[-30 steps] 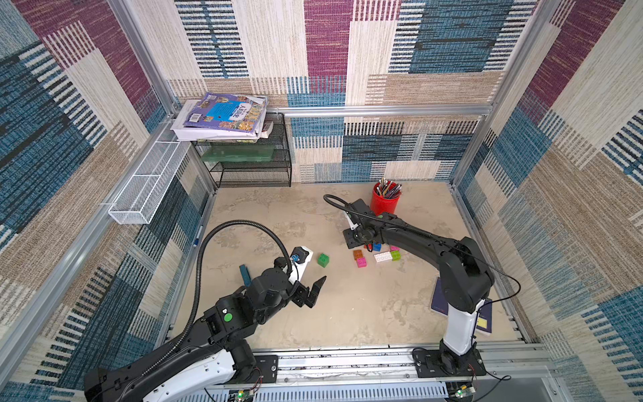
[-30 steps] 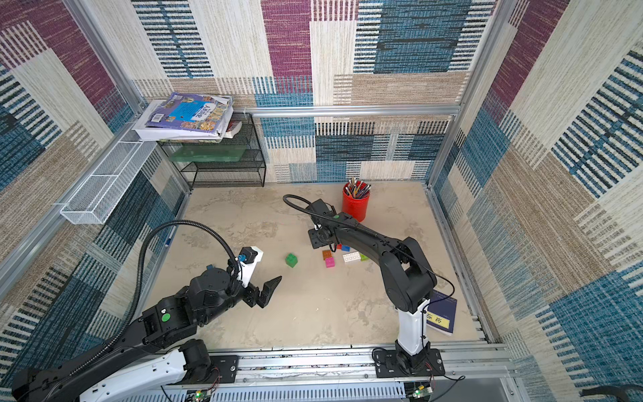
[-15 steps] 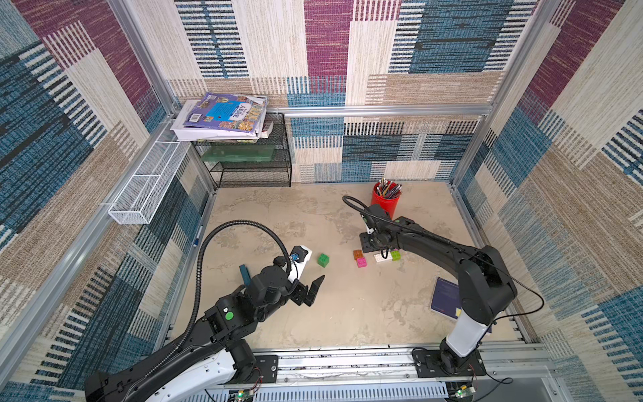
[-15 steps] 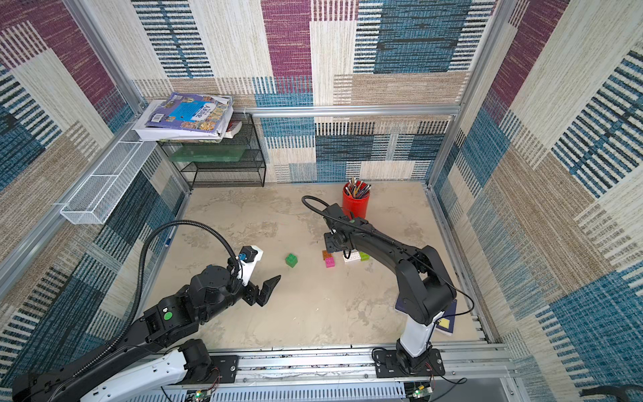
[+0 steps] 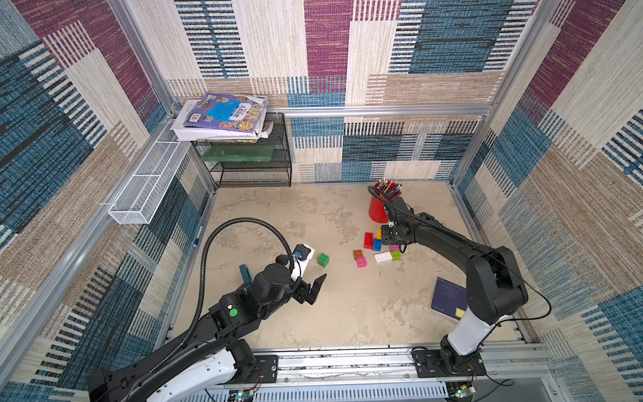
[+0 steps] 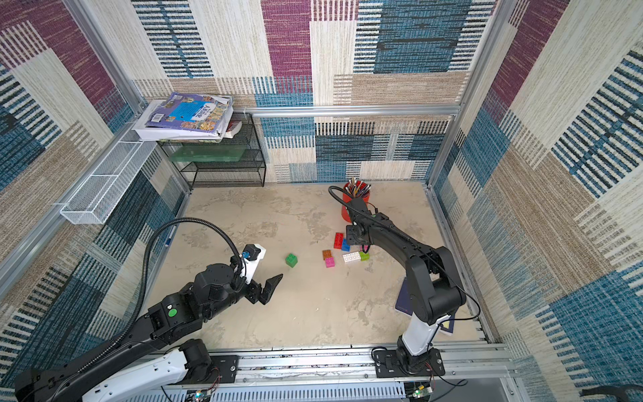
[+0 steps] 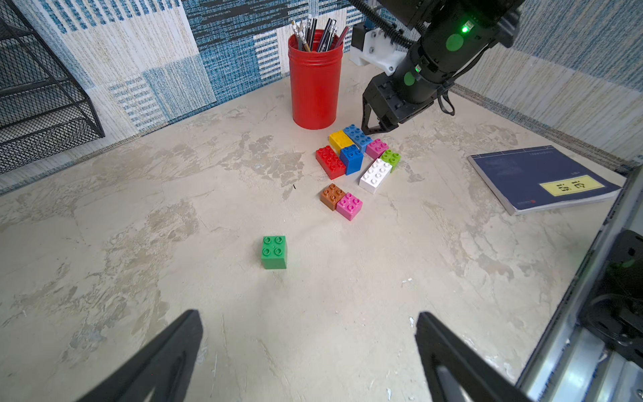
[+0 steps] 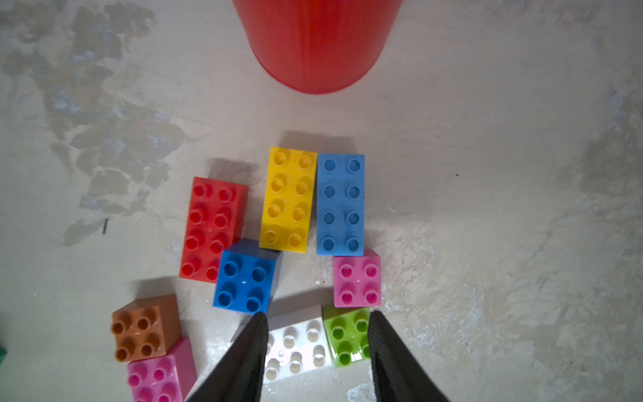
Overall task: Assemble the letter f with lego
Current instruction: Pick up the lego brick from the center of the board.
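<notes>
The lego lies loose on the table. A dark green brick (image 5: pixel 323 259) (image 7: pixel 274 251) sits alone. To its right is a cluster: red (image 8: pixel 212 228), yellow (image 8: pixel 288 198), long blue (image 8: pixel 340 203), square blue (image 8: pixel 245 275), pink (image 8: pixel 357 278), white (image 8: pixel 299 344), lime (image 8: pixel 346 336), orange (image 8: pixel 144 327) and a second pink (image 8: pixel 160 376). My right gripper (image 8: pixel 316 315) (image 7: pixel 374 128) hovers open above the cluster, and its fingers frame the white and lime bricks without holding them. My left gripper (image 7: pixel 309 315) (image 5: pixel 318 283) is wide open and empty, short of the green brick.
A red pen cup (image 5: pixel 377 210) (image 7: pixel 315 87) stands just behind the cluster. A blue notebook (image 5: pixel 449 299) lies at the right front. A black wire rack (image 5: pixel 250 163) with books is at the back left, and a white mesh basket (image 5: pixel 146 188) hangs on the left wall.
My right arm has swung to the right, from the left edge of the cluster to over its back right, uncovering the red and blue bricks. The left arm has barely moved.
</notes>
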Available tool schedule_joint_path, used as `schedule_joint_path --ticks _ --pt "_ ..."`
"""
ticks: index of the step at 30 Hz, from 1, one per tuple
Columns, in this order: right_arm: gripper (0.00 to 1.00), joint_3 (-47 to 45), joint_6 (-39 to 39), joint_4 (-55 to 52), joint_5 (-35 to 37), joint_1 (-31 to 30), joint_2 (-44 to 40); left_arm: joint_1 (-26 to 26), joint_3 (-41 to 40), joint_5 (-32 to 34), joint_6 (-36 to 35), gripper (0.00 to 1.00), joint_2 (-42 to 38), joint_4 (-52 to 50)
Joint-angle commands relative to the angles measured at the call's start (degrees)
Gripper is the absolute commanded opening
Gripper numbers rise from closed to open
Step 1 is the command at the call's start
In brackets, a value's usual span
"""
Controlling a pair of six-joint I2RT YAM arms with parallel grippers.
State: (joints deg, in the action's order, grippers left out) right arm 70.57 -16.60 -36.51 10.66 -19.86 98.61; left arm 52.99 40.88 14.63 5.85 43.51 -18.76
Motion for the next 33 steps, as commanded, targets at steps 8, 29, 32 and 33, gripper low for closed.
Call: schedule_joint_path --ticks 8,29,32,33 --pt "0.47 0.33 1.13 6.22 -2.13 3.03 4.52 -0.03 0.78 -1.11 0.74 0.99 -0.08 1.08" --pt "0.43 3.69 2.63 7.47 -2.39 3.95 10.79 -0.07 0.45 -0.30 1.36 0.99 -1.66 0.26" --pt "0.43 4.22 2.80 7.37 -2.39 3.99 11.54 -0.08 0.49 -0.24 1.35 0.99 -1.64 0.13" --pt "0.43 4.44 2.80 7.25 -2.23 3.96 11.82 -0.06 0.59 -0.22 1.36 0.99 -1.64 0.15"
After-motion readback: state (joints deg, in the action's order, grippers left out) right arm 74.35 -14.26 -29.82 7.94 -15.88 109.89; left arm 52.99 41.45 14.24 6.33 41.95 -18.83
